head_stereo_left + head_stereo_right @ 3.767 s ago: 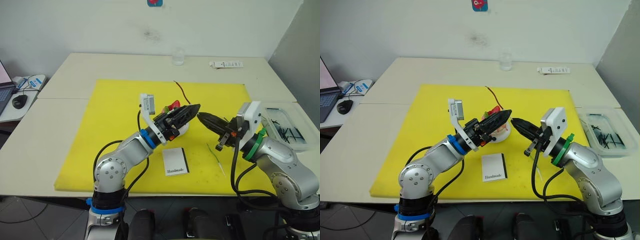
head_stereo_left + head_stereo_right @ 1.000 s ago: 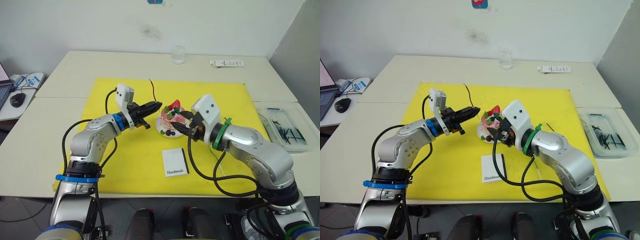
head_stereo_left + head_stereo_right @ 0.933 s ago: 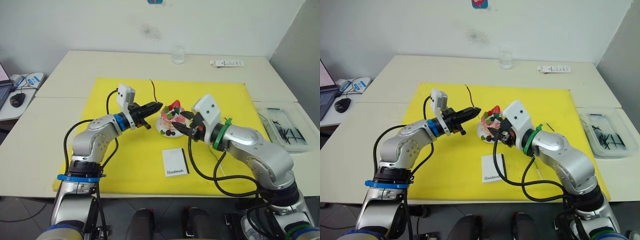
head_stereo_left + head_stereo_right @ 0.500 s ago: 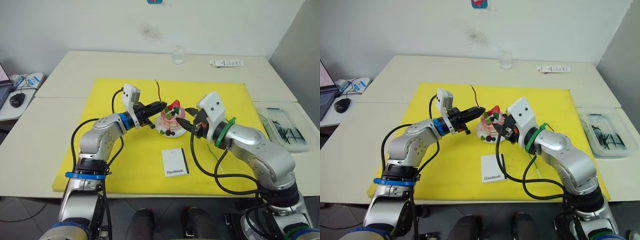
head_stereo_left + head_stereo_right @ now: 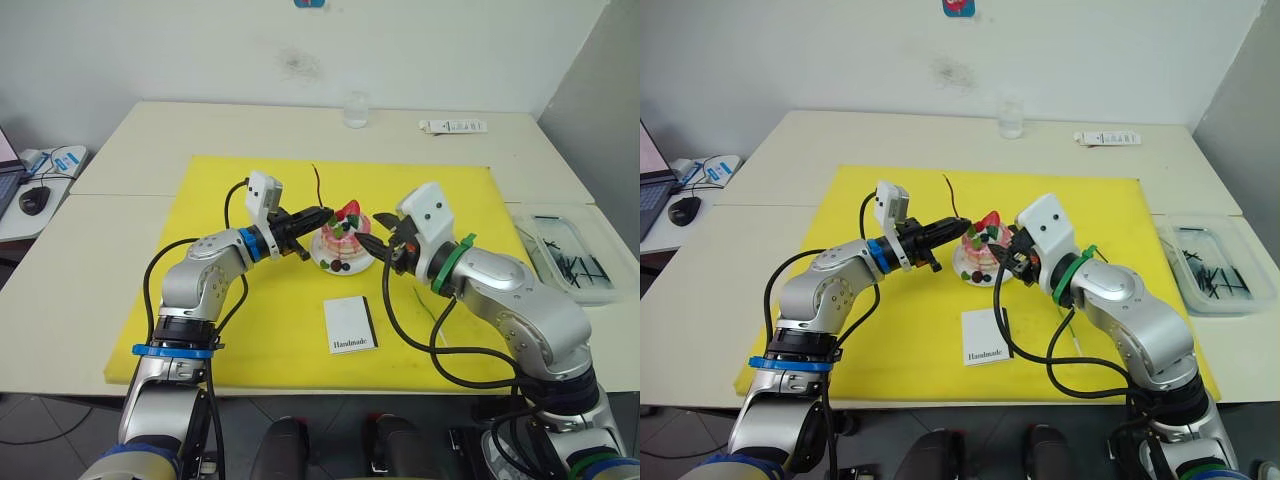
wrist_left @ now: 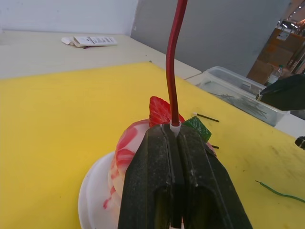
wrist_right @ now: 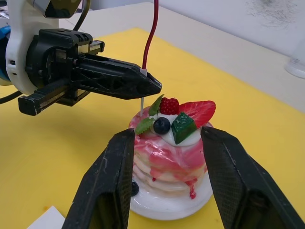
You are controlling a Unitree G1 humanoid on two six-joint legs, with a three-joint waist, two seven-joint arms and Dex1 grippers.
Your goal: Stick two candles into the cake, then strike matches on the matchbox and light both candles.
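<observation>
Red candle pinched above the cake, right gripper part open beside it.

The left gripper (image 7: 143, 83), fingers pressed together, pinches the dark red candle (image 6: 172, 67) near its white end, wire-thin and upright over the cake's rim. The right wrist view reveals the white tip just above the pink layered cake (image 7: 169, 152), which the head views leave unclear. The right gripper (image 5: 374, 247) stands spread, both fingers to the right of the cake without touching it. The green candle (image 5: 432, 316) lies flat on the yellow mat (image 5: 240, 310) near the right arm, apart from the flat white matchbox (image 5: 351, 323). A clear tray (image 5: 575, 260) of matches sits off the mat on the bench (image 5: 60, 270), with open room at the mat's left.
</observation>
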